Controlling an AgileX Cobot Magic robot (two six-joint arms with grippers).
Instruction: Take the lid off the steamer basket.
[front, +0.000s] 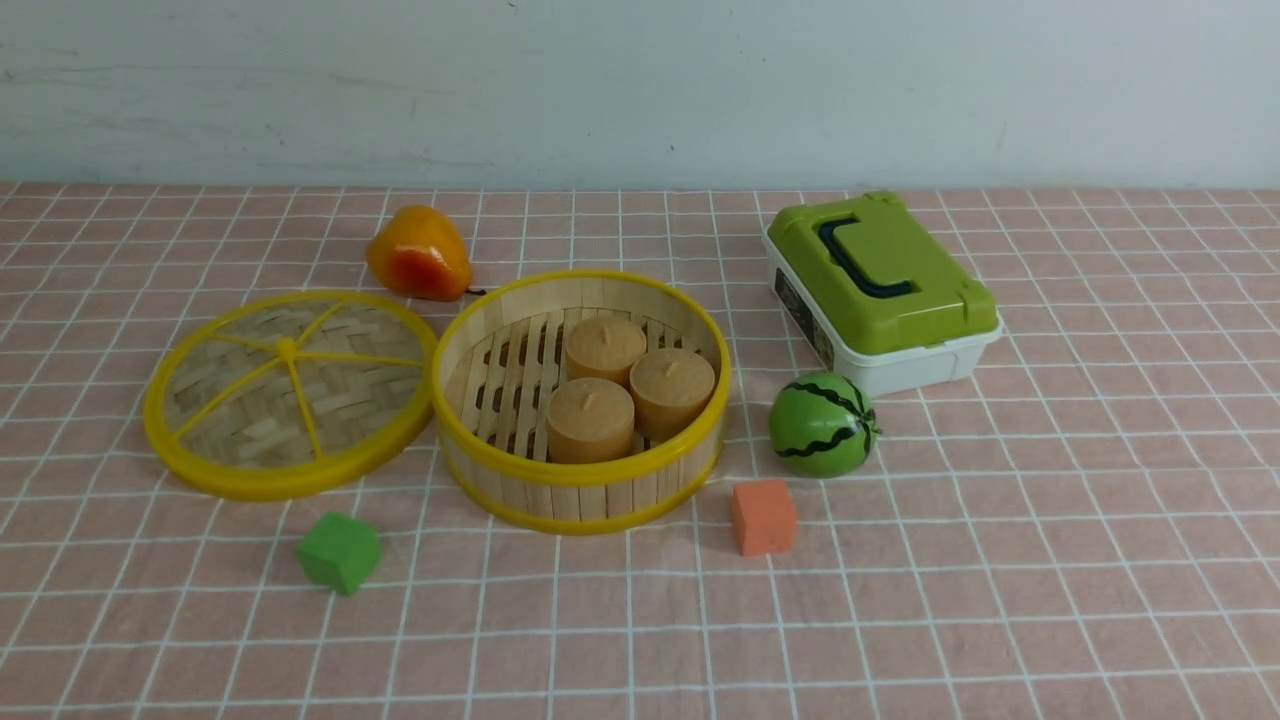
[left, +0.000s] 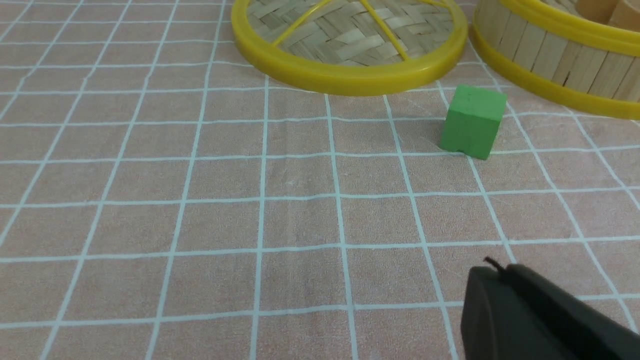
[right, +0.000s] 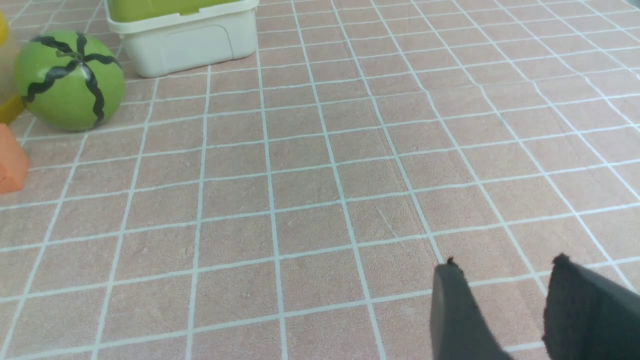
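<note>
The lid (front: 290, 392), a woven bamboo disc with a yellow rim and spokes, lies flat on the cloth just left of the steamer basket (front: 583, 478), rims nearly touching. The basket stands open with three tan cakes (front: 625, 388) inside. Neither gripper shows in the front view. In the left wrist view my left gripper (left: 495, 272) has its fingers pressed together, empty, above bare cloth short of the lid (left: 350, 35) and basket (left: 550, 55). In the right wrist view my right gripper (right: 505, 265) is open and empty over bare cloth.
A green cube (front: 340, 551) (left: 472, 122) sits in front of the lid. An orange cube (front: 763, 516), a toy watermelon (front: 822, 424) (right: 70, 80) and a white box with a green lid (front: 885, 290) lie right of the basket. An orange pear (front: 418, 254) sits behind.
</note>
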